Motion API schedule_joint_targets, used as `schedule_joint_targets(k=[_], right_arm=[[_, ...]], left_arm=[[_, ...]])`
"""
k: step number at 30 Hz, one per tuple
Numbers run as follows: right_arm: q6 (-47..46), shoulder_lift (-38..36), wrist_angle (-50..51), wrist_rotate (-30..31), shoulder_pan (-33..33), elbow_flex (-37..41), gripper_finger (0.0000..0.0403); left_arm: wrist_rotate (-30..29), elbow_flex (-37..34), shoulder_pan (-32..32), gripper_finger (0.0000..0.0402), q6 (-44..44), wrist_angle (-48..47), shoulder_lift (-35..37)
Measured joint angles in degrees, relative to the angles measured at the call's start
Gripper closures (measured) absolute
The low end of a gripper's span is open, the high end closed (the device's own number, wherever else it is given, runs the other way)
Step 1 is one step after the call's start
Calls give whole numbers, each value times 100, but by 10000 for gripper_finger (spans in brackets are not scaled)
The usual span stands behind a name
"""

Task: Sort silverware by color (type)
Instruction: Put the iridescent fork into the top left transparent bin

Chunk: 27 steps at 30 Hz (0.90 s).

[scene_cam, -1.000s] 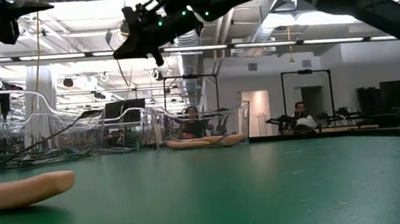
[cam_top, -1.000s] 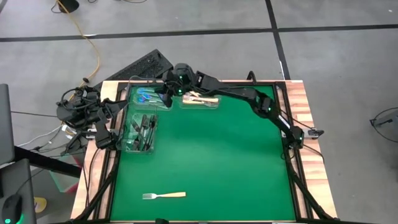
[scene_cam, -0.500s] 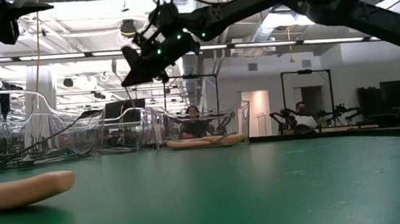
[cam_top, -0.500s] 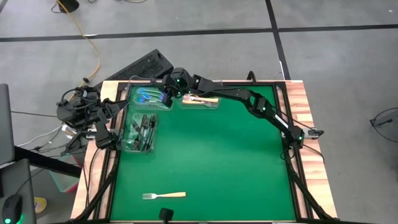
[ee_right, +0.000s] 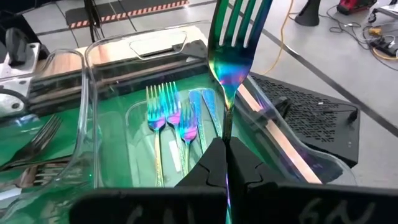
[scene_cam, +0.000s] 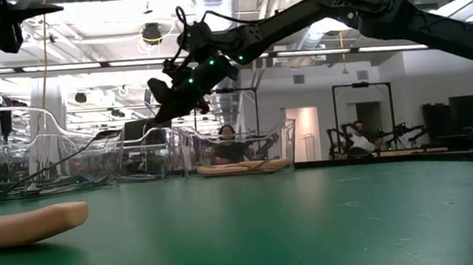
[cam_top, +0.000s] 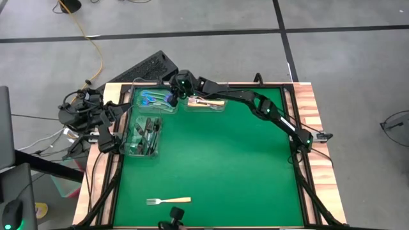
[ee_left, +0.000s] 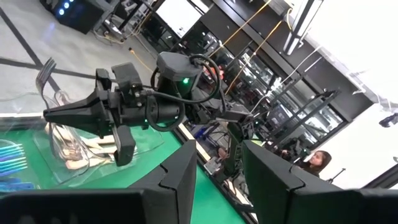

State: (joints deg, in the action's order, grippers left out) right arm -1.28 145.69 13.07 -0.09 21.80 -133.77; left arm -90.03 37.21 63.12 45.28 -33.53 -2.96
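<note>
Holding an iridescent fork (ee_right: 233,46) by its handle, the right gripper (ee_right: 225,163) has its jaws pinched on it, tines ahead; directly beyond them lies the bin (ee_right: 87,93) of matching blue forks (ee_right: 171,115), its sorted destination; one tan-handled fork (cam_top: 168,200) lies unsorted on the bench (cam_top: 223,166).

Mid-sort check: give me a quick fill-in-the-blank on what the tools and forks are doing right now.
1. The right tool is shut on an iridescent ____.
2. It hangs over the bin holding ____ forks.
3. The lone fork on the green mat has a ____ handle.

Missing: fork; iridescent blue; tan
</note>
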Motion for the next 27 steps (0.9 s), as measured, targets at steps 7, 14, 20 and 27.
schedule_joint_targets(k=[7, 14, 20, 27], right_arm=[[22, 0, -12, 6, 68, -1, 397], [-119, 0, -32, 4, 78, -1, 397], [-126, 0, -23, 4, 39, -1, 397], [32, 134, -333, -17, -20, -23, 397]], left_arm=[[0, 0, -95, 289, 0, -48, 0], [1, 0, -237, 289, 0, -49, 0], [1, 0, -319, 289, 0, -48, 0], [1, 0, -366, 289, 0, -46, 0]])
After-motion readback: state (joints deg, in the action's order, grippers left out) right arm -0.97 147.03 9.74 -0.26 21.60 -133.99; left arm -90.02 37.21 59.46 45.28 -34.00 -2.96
